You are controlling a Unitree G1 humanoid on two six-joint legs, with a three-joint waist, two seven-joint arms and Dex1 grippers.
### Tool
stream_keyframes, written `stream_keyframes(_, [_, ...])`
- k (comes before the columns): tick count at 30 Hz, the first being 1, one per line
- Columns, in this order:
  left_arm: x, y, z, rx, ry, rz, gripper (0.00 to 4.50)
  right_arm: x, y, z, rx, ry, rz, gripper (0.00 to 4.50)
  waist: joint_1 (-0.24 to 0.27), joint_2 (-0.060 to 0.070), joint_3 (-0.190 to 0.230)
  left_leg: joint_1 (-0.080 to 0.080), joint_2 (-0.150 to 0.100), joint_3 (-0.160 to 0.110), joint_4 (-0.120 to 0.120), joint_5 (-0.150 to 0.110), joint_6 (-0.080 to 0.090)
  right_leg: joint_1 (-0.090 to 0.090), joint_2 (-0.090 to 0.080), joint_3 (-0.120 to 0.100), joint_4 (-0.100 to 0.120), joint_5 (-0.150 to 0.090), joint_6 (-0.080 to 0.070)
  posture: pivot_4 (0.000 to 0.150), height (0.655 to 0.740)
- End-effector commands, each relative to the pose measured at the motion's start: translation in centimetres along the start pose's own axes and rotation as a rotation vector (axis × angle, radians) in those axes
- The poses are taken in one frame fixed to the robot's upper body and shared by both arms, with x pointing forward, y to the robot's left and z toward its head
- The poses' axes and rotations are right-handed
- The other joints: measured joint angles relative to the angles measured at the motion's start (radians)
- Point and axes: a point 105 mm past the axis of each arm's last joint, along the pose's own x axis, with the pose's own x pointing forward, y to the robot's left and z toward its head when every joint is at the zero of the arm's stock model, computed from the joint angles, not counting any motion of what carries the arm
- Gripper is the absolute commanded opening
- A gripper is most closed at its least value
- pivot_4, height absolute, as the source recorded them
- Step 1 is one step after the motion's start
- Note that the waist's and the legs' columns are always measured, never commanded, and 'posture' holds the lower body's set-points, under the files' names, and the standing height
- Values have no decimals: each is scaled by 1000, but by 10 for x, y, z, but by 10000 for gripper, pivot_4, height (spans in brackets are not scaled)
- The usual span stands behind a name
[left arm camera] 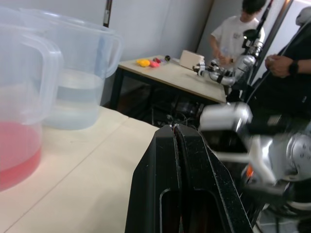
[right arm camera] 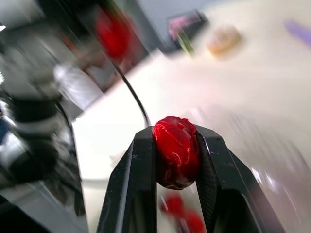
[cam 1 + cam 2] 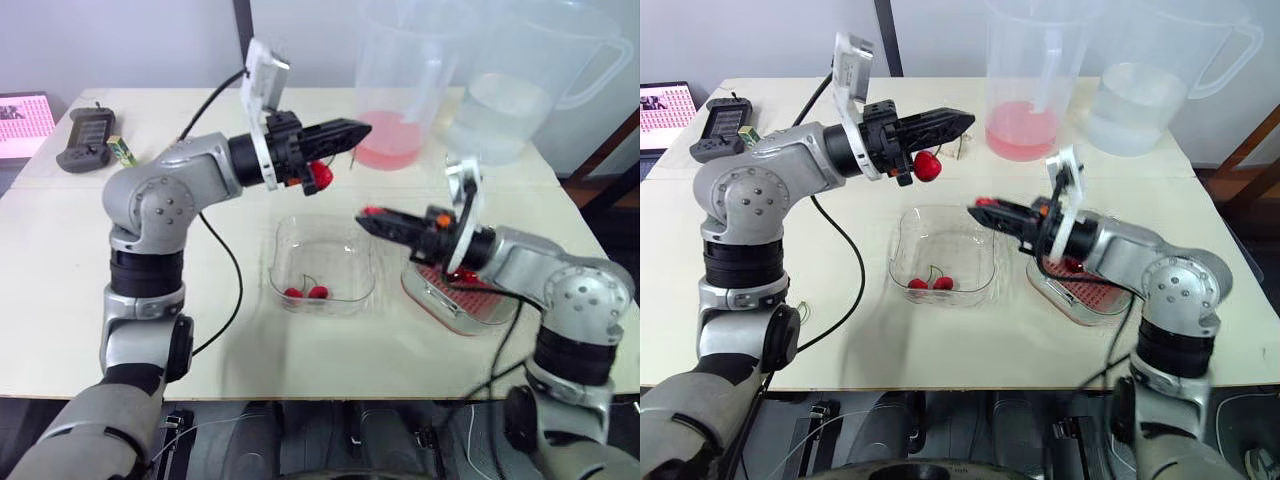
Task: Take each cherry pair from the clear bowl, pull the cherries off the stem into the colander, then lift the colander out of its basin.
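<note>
The right gripper (image 3: 372, 214) is pinching a cherry (image 2: 176, 151) over the clear bowl's (image 3: 285, 245) right rim, with the colander (image 3: 480, 308) lying just rightward under its wrist, while the left gripper (image 3: 357, 128), fingers pressed together, is dangling the other cherry (image 3: 320, 176) farther off.

— Where's the clear bowl (image 3: 322, 262)?
— Middle of the table (image 3: 60, 300), a cherry pair (image 3: 305, 292) in its near half; the colander (image 3: 482, 300) sits in its basin (image 3: 424, 296) just right of it.
— Behind them?
— Left pitcher (image 3: 400, 80) and right pitcher (image 3: 510, 95) side by side at the far edge. A handheld controller (image 3: 88, 138) lies far left, beside a screen (image 3: 25, 125).
</note>
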Motion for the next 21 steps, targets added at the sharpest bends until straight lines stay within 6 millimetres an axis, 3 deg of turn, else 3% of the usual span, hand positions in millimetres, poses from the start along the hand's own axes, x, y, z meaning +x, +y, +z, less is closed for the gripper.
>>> stream_keyframes(1, [-3, -8, 13, 48, -47, -33, 0, -7, 8, 13, -87, -37, 31, 8335, -4, 0, 0, 0, 0, 0, 0, 0, 0, 0, 0, 0, 0, 0, 0, 1500, 7400])
stream_keyframes(5, [-10, -5, 14, 53, -44, -16, 0, -29, -4, 29, -151, -44, -49, 8335, -1, 0, 0, 1, 0, -1, 0, 0, 0, 0, 1, 0, 0, 0, 0, 1500, 7400])
stream_keyframes(9, [-14, -3, 10, 54, -41, -15, 0, -67, -34, 36, -293, 102, -231, 8335, 5, 0, 0, 0, -1, 0, 0, 0, 0, 0, -1, 0, -1, -1, 0, 1500, 7400])
stream_keyframes(13, [-16, -3, 6, 55, -37, -17, 0, -100, -60, 22, -419, 338, -344, 8335, 5, 0, 0, 0, -1, 1, 0, 0, 0, 2, -1, 0, -7, -1, 0, 1500, 7400])
stream_keyframes(18, [-15, -10, 1, 54, -29, -44, 0, -107, -74, 4, -481, 459, -364, 8335, -3, 0, 1, 0, -1, 1, 0, 0, 0, 2, -1, 1, -8, -1, 1, 1500, 7400])
stream_keyframes(21, [-13, -13, -4, 53, -20, -55, 0, -105, -78, 2, -467, 448, -368, 19927, 0, 0, 1, 0, -1, 1, 0, 0, 0, 2, 0, 1, -7, -1, 1, 1500, 7400])
